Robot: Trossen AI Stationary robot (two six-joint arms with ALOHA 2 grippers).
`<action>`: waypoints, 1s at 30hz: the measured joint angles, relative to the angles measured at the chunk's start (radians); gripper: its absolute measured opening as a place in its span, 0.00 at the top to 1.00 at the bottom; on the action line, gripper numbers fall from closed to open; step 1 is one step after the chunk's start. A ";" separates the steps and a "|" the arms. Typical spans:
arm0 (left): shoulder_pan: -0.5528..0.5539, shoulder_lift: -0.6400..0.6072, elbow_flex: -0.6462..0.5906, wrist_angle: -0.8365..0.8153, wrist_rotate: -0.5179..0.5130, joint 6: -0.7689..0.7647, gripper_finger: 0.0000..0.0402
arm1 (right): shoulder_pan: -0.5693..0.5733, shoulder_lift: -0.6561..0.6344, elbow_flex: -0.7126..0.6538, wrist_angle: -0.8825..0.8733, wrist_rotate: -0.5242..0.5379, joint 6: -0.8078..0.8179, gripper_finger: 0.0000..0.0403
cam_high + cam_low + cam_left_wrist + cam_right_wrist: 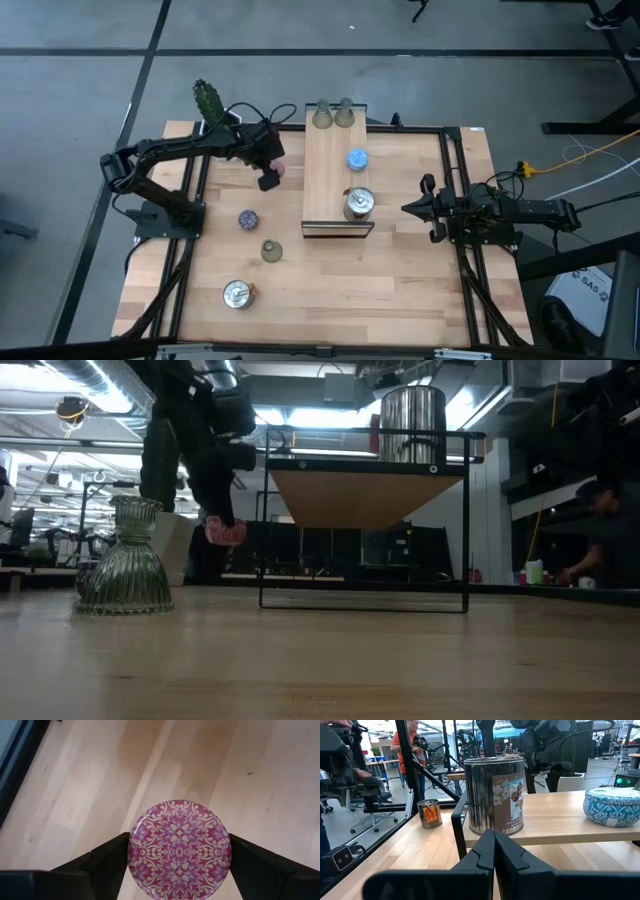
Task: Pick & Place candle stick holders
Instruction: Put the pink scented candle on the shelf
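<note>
Raised wooden board (337, 180), on a black wire frame at table centre, serves as the reference for all positions.

On the board: a shiny silver holder (358, 203) at the near end, a blue round holder (357, 159) mid-length, two olive-green holders (332, 115) side by side at the far end.

Off the board, on the table to its left: a purple round holder (248, 219), a third olive-green holder (271, 250) nearer the front, and a second silver holder (237, 294) at the front-left.

Left gripper (270, 172) hangs just left of the board, clear of the tabletop, fingers clamped on the pink round holder (179, 850). The wrist view shows the two pads pressing only its rim at opposite sides.

Right gripper (418, 208) waits to the right of the board, fingers pressed together with nothing between them.

Risks:
1. The grip is narrow, on a smooth round rim; a jolt or quick swing could let the holder rotate or slip out and drop to the table.
2. From the low view the holder appears to hang below the board's top, though depth is hard to judge; a sideways move without lifting could strike the board edge or frame.
3. Free space on the board lies between the blue and green holders; a careless descent could knock either.
</note>
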State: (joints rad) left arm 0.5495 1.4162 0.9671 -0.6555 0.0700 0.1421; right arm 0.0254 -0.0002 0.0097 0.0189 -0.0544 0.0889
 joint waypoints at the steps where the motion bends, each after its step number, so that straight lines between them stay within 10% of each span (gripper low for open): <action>1: 0.000 0.000 0.015 -0.018 0.000 0.000 0.25 | 0.000 0.000 0.000 0.000 0.000 0.000 0.99; 30: -0.043 0.000 0.422 -0.207 0.020 0.002 0.25 | 0.000 0.000 0.000 0.000 0.000 0.000 0.99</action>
State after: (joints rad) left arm 0.5066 1.4162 1.3895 -0.8621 0.0903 0.1440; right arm 0.0252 -0.0002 0.0097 0.0189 -0.0544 0.0891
